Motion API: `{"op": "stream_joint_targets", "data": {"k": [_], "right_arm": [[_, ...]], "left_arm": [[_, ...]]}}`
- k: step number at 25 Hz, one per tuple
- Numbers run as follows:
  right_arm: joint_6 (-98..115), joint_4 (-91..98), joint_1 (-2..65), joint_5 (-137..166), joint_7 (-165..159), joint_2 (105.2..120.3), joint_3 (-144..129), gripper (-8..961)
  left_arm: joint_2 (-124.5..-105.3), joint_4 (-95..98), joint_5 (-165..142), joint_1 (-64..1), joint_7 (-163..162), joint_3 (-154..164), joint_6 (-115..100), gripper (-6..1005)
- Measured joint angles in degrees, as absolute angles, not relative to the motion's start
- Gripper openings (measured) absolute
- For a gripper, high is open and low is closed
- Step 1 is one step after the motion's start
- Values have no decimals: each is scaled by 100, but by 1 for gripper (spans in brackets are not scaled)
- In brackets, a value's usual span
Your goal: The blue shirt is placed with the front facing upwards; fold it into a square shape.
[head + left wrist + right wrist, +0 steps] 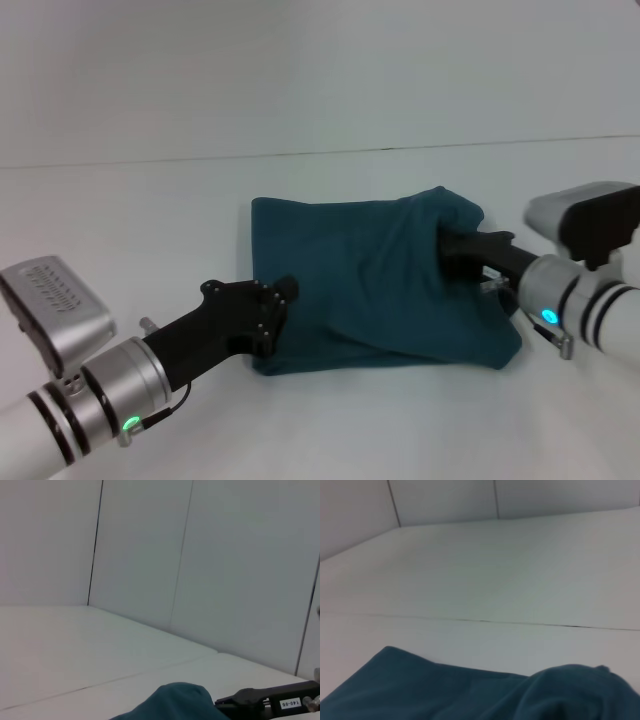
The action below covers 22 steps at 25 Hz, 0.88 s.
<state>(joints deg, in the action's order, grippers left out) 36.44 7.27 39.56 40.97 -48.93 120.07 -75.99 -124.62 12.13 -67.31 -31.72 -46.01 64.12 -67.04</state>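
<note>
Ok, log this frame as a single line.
blue shirt: folded compact, no lettering showing | left end effector: at shirt's left edge | right end effector: under raised right-side fold | surface: white table

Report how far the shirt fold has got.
Done: the blue shirt is already a compact, roughly square bundle on the white table, no sleeves or lettering showing. In hand: the right gripper lifts the far right corner into a hump; the left gripper sits at the left edge. Left: lay that corner flat and square the edges.
</note>
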Motion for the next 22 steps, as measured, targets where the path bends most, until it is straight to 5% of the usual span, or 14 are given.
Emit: {"op": "stream_joint_targets", "data": {"k": [11,19,22], "right_arm": [[5100,2089,1944,4084,-5417,11805,-7120,29],[6560,3700,1494,6569,-7075,11152,-6989,31],[6955,4895,1688,8675,-8751,11032,-6563,31]], "left_arm": [[-12463,1659,-6723,-2741,-4556,6313,-7215,11],[-12417,2503,-7174,-2716,-5709,6370,-7171,28],[-12411,3355,-8073,-2658,-6652,6373,-6952,34]]}}
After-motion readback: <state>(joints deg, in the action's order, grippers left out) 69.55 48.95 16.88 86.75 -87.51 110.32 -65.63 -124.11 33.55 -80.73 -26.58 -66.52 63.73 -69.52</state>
